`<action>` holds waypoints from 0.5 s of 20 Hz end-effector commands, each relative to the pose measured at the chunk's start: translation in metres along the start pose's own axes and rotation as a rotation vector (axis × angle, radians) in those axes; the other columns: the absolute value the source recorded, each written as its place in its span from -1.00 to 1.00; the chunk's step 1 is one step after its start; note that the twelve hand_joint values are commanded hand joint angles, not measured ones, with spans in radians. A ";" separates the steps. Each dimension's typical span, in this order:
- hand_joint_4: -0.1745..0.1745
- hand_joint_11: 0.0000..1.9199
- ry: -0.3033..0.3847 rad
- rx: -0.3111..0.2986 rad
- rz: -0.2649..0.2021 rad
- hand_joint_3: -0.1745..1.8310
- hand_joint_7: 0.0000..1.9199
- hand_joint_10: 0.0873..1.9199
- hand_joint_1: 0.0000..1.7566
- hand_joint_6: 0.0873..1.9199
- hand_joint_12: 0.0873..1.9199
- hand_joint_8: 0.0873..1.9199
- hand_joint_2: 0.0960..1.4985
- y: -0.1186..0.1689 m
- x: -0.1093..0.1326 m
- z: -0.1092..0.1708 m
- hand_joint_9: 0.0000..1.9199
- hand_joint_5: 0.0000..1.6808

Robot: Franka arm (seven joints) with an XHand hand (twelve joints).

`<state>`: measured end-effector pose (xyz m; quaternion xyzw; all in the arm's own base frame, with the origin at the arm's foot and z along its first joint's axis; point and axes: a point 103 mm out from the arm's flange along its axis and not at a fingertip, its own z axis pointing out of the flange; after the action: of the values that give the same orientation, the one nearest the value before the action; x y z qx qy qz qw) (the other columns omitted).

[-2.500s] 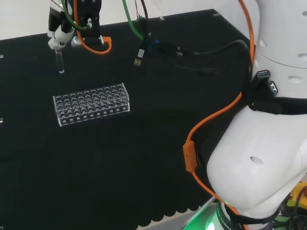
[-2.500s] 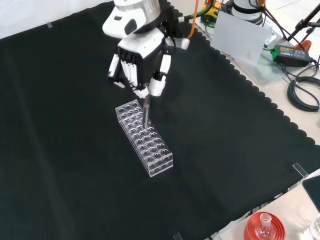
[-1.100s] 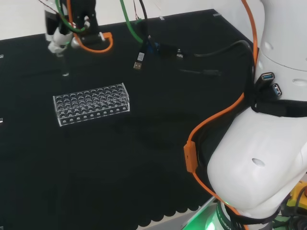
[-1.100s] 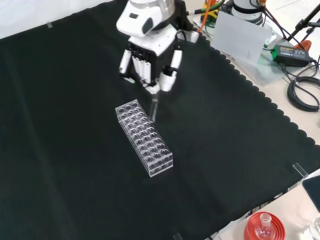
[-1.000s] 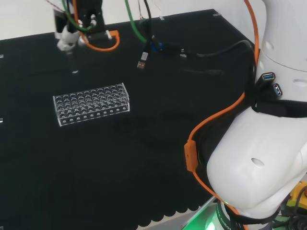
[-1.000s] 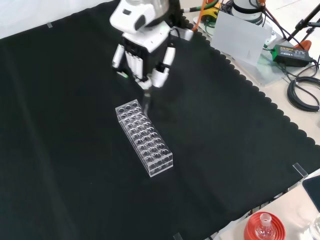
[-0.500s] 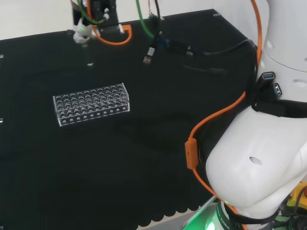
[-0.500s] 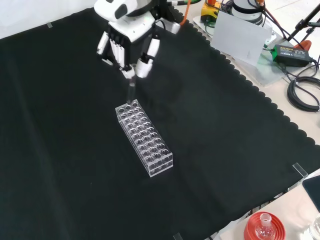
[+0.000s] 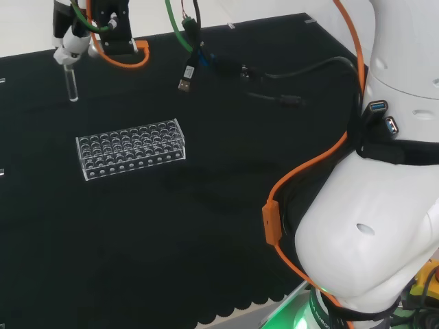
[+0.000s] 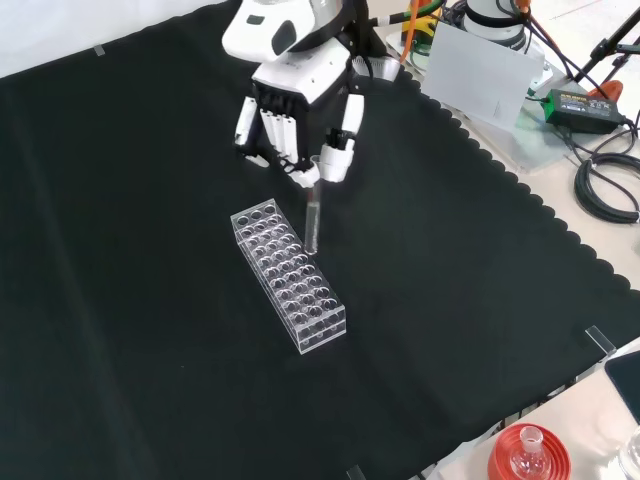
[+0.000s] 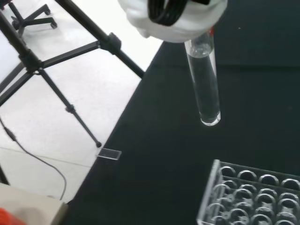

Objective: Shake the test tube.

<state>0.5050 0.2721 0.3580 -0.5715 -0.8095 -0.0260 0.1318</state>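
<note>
The hand (image 10: pixel 295 125) hangs above the black cloth and pinches the top of a clear glass test tube (image 10: pixel 311 215), which hangs upright below the fingertips. In the head view the hand (image 9: pixel 68 42) is at the far left with the test tube (image 9: pixel 70 86) beneath it, above and beyond the rack. The wrist view has the test tube (image 11: pixel 204 84) close up, its rounded end above the cloth beside a corner of the rack (image 11: pixel 253 199). The clear plastic rack (image 10: pixel 288 273) lies on the cloth, its holes empty as far as I can see.
A red ribbed stand with a small flask (image 10: pixel 528 455) sits at the front view's lower right. Cables and a black power block (image 10: pixel 578 105) lie off the cloth at the right. A tripod's legs (image 11: pixel 56 70) stand on the floor past the cloth's edge.
The hand has swung back and forth with the tube: rightwards in the head view until half a second ago, then back left to now. The rack has not moved.
</note>
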 end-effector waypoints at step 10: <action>-1.00 -0.38 -0.073 0.000 0.159 -0.91 0.55 -1.00 0.62 -0.74 0.34 -0.68 0.26 -0.019 -0.076 -0.003 0.47 0.62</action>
<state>0.5127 0.1881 0.3430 -0.6410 -0.7609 0.0107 0.1005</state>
